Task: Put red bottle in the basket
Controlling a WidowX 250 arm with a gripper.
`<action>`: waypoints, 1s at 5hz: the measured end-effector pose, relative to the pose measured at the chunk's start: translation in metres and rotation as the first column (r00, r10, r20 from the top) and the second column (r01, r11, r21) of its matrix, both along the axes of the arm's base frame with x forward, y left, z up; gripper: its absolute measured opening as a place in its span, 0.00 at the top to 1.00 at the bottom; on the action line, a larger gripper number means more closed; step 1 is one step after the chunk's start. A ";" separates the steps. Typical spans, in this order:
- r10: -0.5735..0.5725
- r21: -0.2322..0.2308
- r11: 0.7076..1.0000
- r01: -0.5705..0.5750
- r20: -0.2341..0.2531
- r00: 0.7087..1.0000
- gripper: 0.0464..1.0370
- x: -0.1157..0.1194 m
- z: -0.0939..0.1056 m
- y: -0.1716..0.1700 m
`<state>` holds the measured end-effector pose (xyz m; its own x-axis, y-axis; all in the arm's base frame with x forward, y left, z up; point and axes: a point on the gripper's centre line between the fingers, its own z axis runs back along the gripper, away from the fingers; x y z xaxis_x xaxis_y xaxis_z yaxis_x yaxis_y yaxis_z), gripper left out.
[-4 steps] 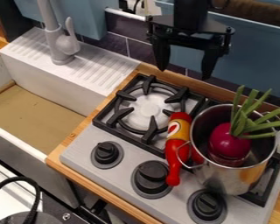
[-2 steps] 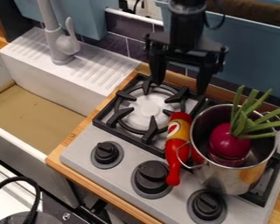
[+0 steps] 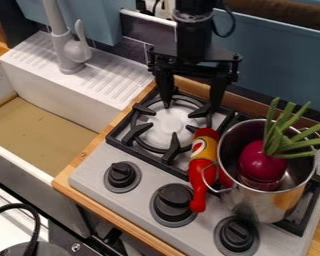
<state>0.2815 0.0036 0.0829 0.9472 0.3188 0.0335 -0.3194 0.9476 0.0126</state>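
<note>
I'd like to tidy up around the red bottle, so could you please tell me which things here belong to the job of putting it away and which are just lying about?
For the job:
- bottle, beside the pot
- gripper, open above the burner

Just there:
- pot, on the stove
- vegetable, in the pot
- sink
- faucet

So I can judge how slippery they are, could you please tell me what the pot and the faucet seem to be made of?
Pot: shiny metal, judging by its reflections.
Faucet: smooth, matte grey, perhaps plastic or painted metal.
</note>
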 end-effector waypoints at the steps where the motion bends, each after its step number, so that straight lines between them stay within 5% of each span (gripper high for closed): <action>1: 0.068 -0.004 0.998 -0.069 -0.007 0.998 0.04 0.002 -0.007 0.003; 4: 0.099 -0.007 0.995 -0.099 -0.026 0.995 0.04 -0.002 -0.039 -0.005; 5: 0.117 -0.009 0.993 -0.117 0.004 0.993 0.04 -0.001 -0.044 -0.009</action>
<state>0.2807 -0.0050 0.0392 0.9031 0.4280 0.0341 -0.4283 0.9036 0.0025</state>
